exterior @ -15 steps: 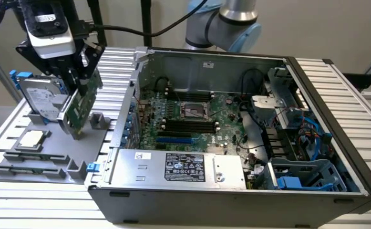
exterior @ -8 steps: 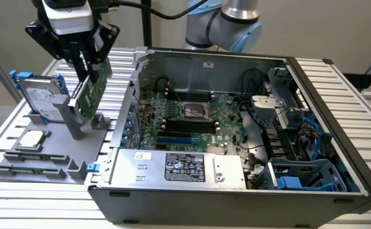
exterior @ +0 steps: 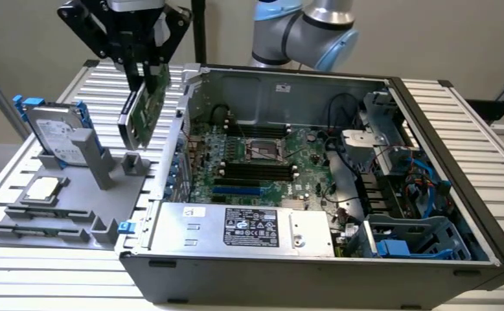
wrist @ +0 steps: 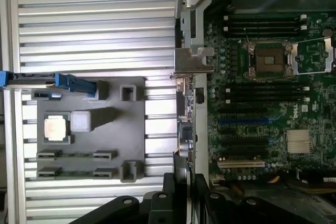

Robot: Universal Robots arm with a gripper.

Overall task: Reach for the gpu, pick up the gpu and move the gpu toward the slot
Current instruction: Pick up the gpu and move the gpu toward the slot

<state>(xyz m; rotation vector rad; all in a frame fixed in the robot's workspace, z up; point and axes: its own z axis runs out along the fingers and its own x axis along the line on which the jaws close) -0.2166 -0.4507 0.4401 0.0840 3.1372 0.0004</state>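
**Card lifted, hanging beside the open computer case**

Gripper (exterior: 146, 72) in the exterior view pinches the card (exterior: 144, 107) by its top edge, fingers pressed against both faces. The card hangs upright and clear of the grey holder tray (exterior: 66, 214), above the tray's far end and just outside the wall of the open computer case (exterior: 321, 259). The hard drive (exterior: 55, 133) stands in its holder on the tray, and the small square chip (exterior: 45, 188) lies flat near it.

In the wrist view the card (wrist: 185, 124) appears edge-on, running away from the gripper (wrist: 184, 184), with its metal bracket (wrist: 193, 59) at the far end. It seems to line up with the case wall, not yet over the motherboard (wrist: 262, 114), though the edge-on angle makes this hard to judge.

By my reading, reaching and picking up are done; carrying toward the blue slot (wrist: 242, 121) is unfinished.
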